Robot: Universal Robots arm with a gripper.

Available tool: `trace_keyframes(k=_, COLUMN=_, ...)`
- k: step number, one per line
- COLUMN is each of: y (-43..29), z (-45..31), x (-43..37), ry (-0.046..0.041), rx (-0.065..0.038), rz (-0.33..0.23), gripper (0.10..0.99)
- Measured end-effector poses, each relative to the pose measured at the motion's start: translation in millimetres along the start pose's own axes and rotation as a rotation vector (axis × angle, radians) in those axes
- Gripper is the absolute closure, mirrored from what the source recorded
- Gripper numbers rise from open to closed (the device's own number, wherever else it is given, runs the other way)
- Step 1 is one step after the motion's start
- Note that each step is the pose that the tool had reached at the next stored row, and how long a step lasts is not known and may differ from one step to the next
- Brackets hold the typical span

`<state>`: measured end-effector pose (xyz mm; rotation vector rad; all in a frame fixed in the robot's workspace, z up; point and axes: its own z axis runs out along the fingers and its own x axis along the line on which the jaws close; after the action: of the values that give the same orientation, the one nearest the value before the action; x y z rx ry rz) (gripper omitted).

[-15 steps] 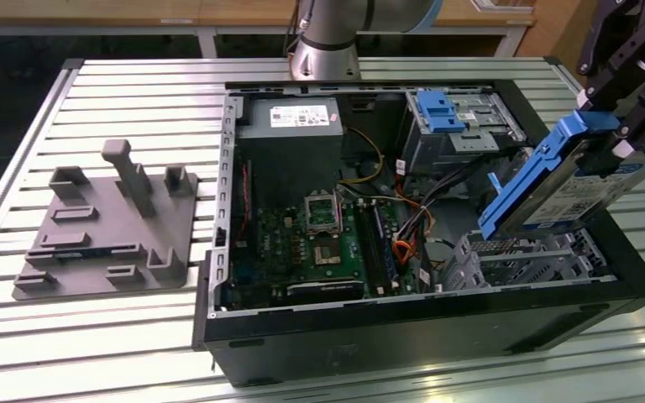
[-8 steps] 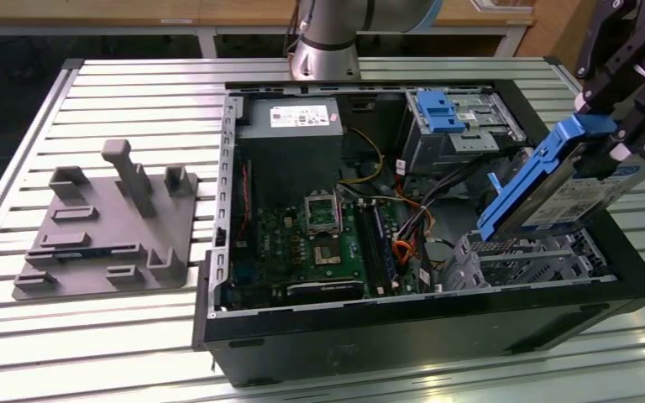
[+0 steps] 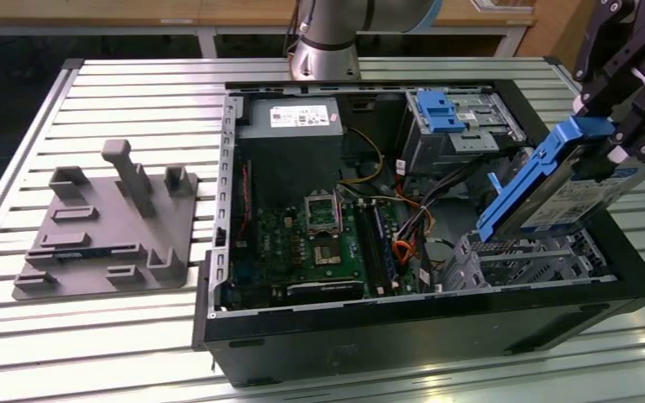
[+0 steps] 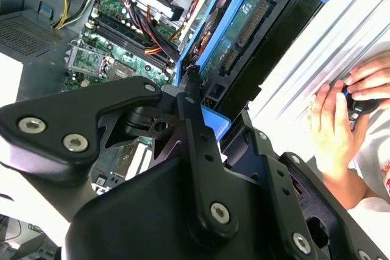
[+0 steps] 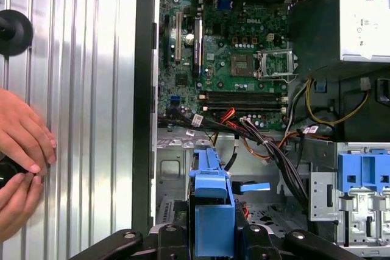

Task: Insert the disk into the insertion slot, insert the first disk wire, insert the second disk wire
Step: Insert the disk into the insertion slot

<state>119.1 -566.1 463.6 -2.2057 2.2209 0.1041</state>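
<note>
My gripper [image 3: 611, 134] is shut on the disk [image 3: 558, 189], a silver-grey drive with a white label in a bright blue frame. In the exterior view the disk hangs tilted, its lower end just above the insertion slot [image 3: 524, 256], a low silver perforated cage at the case's near right corner. In both wrist views the blue frame [image 5: 213, 211] [image 4: 244, 22] sits between the black fingers [image 5: 173, 238]. A bundle of black, red and orange cables [image 3: 412, 222] lies beside the cage; I cannot tell which of them are the disk wires.
The open computer case [image 3: 412, 315] lies on a slatted metal table [image 3: 132, 92]. Inside are a motherboard [image 3: 322, 235], a power supply [image 3: 289, 117] and a taller grey bay with a blue latch [image 3: 440, 113]. A grey fixture [image 3: 110, 227] stands to the exterior view's left. A person's hands [image 5: 18, 144] rest beside the case.
</note>
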Motion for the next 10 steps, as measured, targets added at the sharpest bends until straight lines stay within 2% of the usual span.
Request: trace_keyframes(k=10, y=-1.1, z=3.7, x=0.1, ry=0.0001, rx=0.000, rz=0.000, gripper=0.722)
